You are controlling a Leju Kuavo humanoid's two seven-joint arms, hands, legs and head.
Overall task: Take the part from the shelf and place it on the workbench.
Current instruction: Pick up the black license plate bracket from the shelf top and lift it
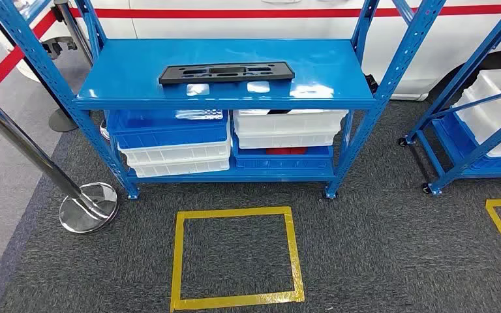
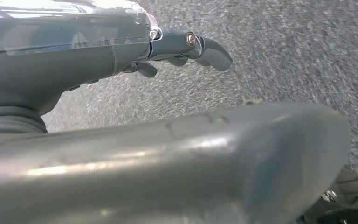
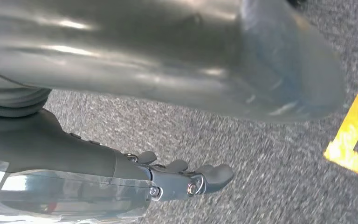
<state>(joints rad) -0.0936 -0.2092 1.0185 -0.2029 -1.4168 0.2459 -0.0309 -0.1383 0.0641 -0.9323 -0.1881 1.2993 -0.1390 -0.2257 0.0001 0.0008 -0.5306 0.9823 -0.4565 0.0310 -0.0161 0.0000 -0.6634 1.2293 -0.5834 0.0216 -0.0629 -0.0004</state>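
A long flat black part (image 1: 226, 72) with several cut-outs lies on the top board of the blue shelf (image 1: 137, 78), near its middle. In the left wrist view my left hand (image 2: 177, 51) hangs over grey carpet, fingers stretched out and apart from the thick thumb (image 2: 168, 163), holding nothing. In the right wrist view my right hand (image 3: 182, 175) hangs the same way over the carpet, fingers extended, thumb (image 3: 168, 56) apart, empty. Both hands are far from the part.
Blue and white bins (image 1: 176, 140) fill the shelf's lower level. A chrome stanchion (image 1: 88, 205) stands at the left. A yellow tape square (image 1: 235, 257) marks the carpet before the shelf. A second blue rack (image 1: 483, 117) with white bins stands at the right.
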